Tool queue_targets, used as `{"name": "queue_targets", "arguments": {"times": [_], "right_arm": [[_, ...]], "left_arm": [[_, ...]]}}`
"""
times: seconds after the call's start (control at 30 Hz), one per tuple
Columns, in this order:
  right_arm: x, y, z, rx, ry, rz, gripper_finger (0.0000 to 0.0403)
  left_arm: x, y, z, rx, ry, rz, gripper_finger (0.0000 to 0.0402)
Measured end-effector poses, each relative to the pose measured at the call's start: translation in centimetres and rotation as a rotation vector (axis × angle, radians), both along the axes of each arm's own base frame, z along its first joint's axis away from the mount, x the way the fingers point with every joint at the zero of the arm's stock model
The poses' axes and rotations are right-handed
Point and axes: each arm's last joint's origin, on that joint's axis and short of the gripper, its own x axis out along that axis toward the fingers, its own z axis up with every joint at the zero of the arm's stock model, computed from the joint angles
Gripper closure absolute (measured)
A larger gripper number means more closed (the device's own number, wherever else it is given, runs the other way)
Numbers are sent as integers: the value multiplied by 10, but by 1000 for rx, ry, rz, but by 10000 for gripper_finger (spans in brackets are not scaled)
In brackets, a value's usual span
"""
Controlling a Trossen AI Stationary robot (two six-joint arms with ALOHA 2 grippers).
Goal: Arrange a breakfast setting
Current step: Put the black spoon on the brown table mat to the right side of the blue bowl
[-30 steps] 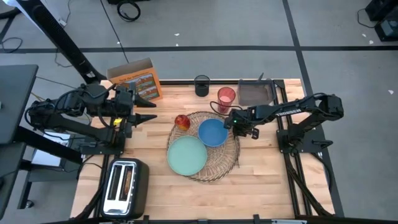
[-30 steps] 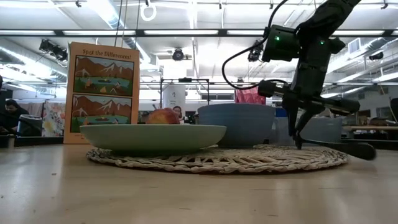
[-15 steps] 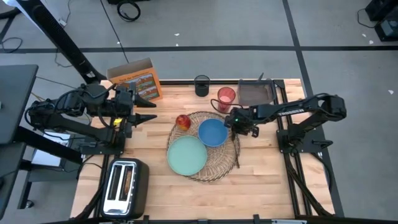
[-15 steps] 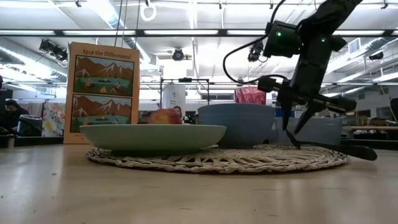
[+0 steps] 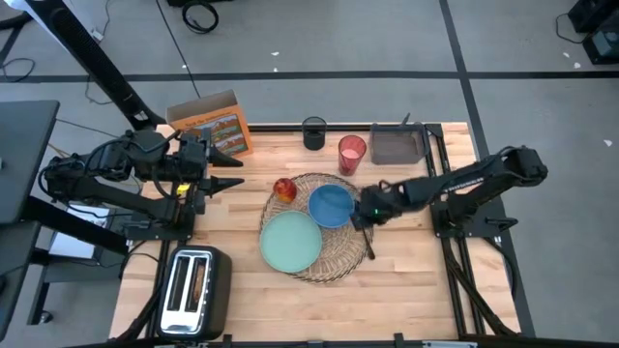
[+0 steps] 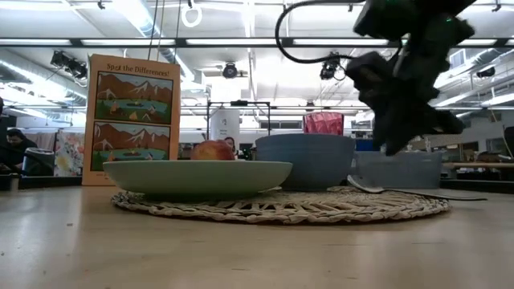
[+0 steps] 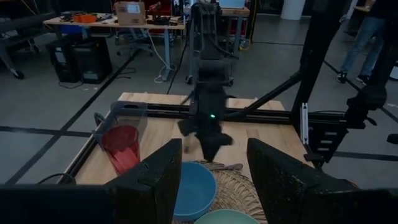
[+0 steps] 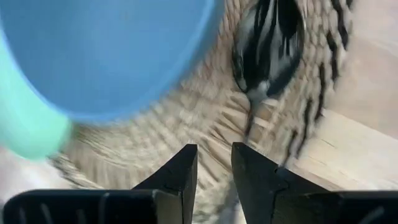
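On the round woven placemat (image 5: 329, 246), at its right edge, the dark spoon (image 5: 367, 239) lies flat beside the blue bowl (image 5: 331, 205). The teal plate (image 5: 290, 242) and bowl look empty. Red apple (image 5: 283, 188) sits on the mat's far-left rim. Right gripper (image 5: 360, 217) hovers over the spoon, fingers (image 8: 180, 171) slightly apart, holding nothing. Left gripper (image 5: 232, 172) waits over bare surface (image 5: 406, 280), fingers apart.

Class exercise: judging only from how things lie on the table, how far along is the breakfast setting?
Done: plate, bowl and apple sit on the placemat; the spoon lies at its right edge. In hand: nothing; the right gripper hovers open beside the bowl. Left: cup and cereal box stand off the mat.
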Motion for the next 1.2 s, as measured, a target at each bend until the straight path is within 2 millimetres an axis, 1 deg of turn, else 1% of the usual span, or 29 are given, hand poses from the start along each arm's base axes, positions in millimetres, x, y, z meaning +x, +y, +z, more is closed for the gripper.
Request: {"name": "queue_targets", "arguments": {"times": [0.1, 0.17, 0.3, 0.43, 0.6, 0.73, 0.9, 0.97, 1.07, 1.2], "right_arm": [[2, 16, -8, -99, 18, 55, 295], [3, 21, -15, -121, 47, 63, 295], [8, 24, -31, -118, 96, 44, 299], [14, 23, -41, -108, 144, -3, 306], [24, 21, -45, -81, 168, -25, 320], [31, 19, -46, -53, 175, -76, 340], [30, 16, -44, -40, 188, -123, 377], [28, 14, -43, -40, 193, -129, 386], [28, 13, -41, -27, 188, -154, 385], [27, 13, -40, 8, 186, -222, 369]], "left_arm": [[0, 0, 1, 0, -6, 0, 214], [0, 0, 1, 7, -15, 1, 214], [0, 1, 3, 11, -29, 18, 214], [0, 1, 3, 13, -35, 25, 214], [0, 1, 3, 14, -35, 34, 214], [0, 1, 3, 14, -36, 35, 214], [0, 1, 4, 12, -37, 36, 214], [0, 1, 4, 11, -37, 36, 214], [0, 1, 4, 11, -37, 36, 214], [0, 1, 4, 11, -37, 36, 214]]}}
